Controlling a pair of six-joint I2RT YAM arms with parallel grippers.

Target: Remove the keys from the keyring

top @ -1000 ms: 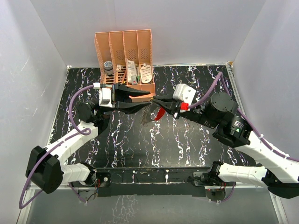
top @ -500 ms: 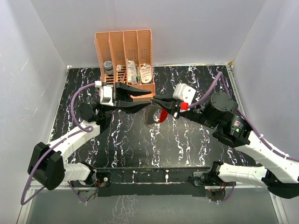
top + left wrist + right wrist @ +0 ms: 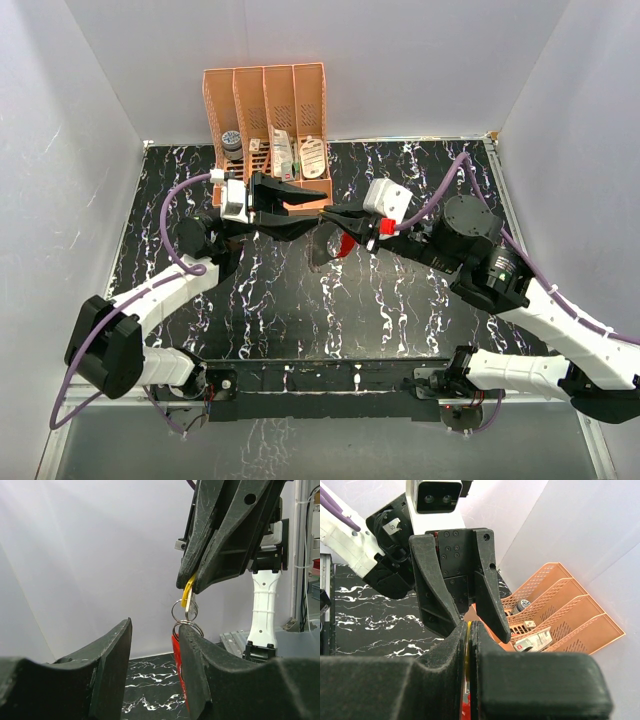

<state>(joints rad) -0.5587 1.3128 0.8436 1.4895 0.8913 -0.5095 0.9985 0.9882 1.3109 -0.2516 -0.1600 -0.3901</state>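
Marbled tabletop (image 3: 300, 310), right hand (image 3: 326, 214) with keys (image 3: 188, 591) now holding still

Left tool (image 3: 154, 630), jaws parted, faces the tightly pinched right tool (image 3: 469, 627)

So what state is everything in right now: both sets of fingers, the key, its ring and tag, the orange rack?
small yellow metal key: pinched in mid-air, not yet removed
thin metal wire ring: hanging from the key
red-and-grey flat tag: dangling under the ring
right arm's fingers: shut on the key
left arm's fingers: open, gripping nothing
orange slotted rack: upright, partly filled
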